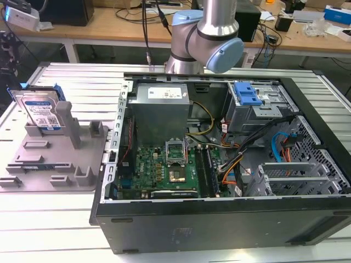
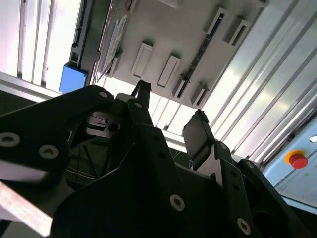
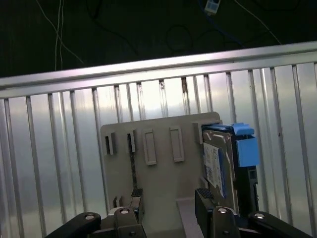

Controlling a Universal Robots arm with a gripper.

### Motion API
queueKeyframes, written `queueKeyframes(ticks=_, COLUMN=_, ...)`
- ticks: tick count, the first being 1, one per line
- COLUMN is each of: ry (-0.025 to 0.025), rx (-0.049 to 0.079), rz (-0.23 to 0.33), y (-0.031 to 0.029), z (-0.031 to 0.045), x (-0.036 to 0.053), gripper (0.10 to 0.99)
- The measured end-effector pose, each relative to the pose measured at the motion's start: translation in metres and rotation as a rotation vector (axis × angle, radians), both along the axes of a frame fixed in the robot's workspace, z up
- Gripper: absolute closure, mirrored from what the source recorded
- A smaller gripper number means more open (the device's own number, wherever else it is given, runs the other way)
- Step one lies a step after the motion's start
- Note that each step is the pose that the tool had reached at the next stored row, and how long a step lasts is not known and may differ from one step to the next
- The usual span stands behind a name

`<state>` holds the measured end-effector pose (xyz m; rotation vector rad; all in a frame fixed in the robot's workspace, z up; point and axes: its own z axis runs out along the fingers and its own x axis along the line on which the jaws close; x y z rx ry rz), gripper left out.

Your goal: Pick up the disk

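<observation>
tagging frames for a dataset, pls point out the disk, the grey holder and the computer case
disk (image 1: 43,112): exterior view, on its blue-and-white label.
grey holder (image 1: 54,162): exterior view, on its flat base.
computer case (image 1: 219,227): exterior view, on its black near side wall.

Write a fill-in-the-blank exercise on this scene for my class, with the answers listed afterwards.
1. The disk stands in the ____ slotted holder.
2. In the exterior view, the disk is to the ____ of the open computer case.
3. The jaws are ____, holding nothing.
Missing words: grey; left; open.
</observation>
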<state>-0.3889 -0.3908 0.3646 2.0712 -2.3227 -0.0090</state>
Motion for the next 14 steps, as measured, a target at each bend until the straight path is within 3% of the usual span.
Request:
queueKeyframes(ticks=5, ry=0.0001, rx=0.000, rz=0.003, y=0.0004, z=0.0000, x=0.0042, gripper=0.545)
queueKeyframes(ticks=8, ry=0.0000, rx=0.000, rz=0.012, y=0.0049, z=0.0000, x=0.0092, gripper=0.545)
queueKeyframes(ticks=10, ry=0.0000, rx=-0.001, rz=0.014, y=0.0128, z=0.0000, x=0.0092, gripper=0.545)
queueKeyframes(ticks=11, ry=0.0001, rx=-0.003, rz=0.014, y=0.0196, z=0.0000, x=0.0092, gripper=0.545)
queueKeyframes(ticks=13, ry=-0.0006, rx=-0.005, rz=0.018, y=0.0412, z=0.0000, x=0.0092, gripper=0.545)
queueKeyframes(ticks=14, ry=-0.0008, rx=-0.005, rz=0.020, y=0.0462, z=0.0000, x=0.0092, gripper=0.545)
